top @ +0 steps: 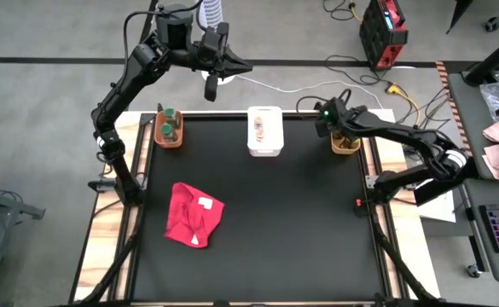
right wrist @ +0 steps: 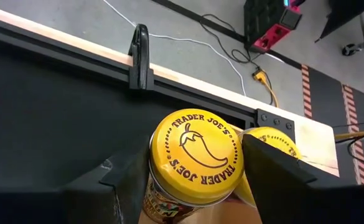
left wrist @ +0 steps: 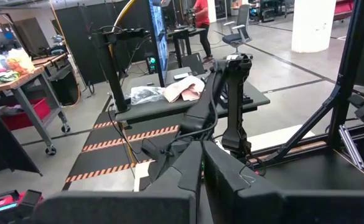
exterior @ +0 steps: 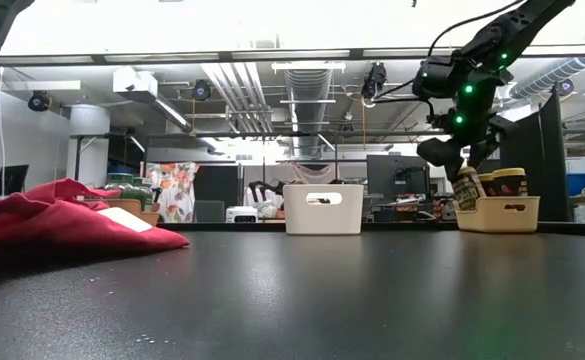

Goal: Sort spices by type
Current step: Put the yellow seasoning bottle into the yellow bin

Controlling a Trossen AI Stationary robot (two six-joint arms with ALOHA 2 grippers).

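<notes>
Looking straight down, the right gripper (top: 341,130) hangs over the yellow bin (top: 346,145) at the table's far right corner, while the left gripper (top: 211,88), shut and empty, waits raised beyond the far edge, so nothing blocks the way. From table height the held spice jar (exterior: 467,186) leans at the bin's near wall beside another jar (exterior: 509,182); I judge it should be straightened and lowered before release. The right wrist camera shows the fingers (right wrist: 275,171) clamped partly open around that yellow-lidded jar, a second yellow lid (right wrist: 275,142) just beside it.
</notes>
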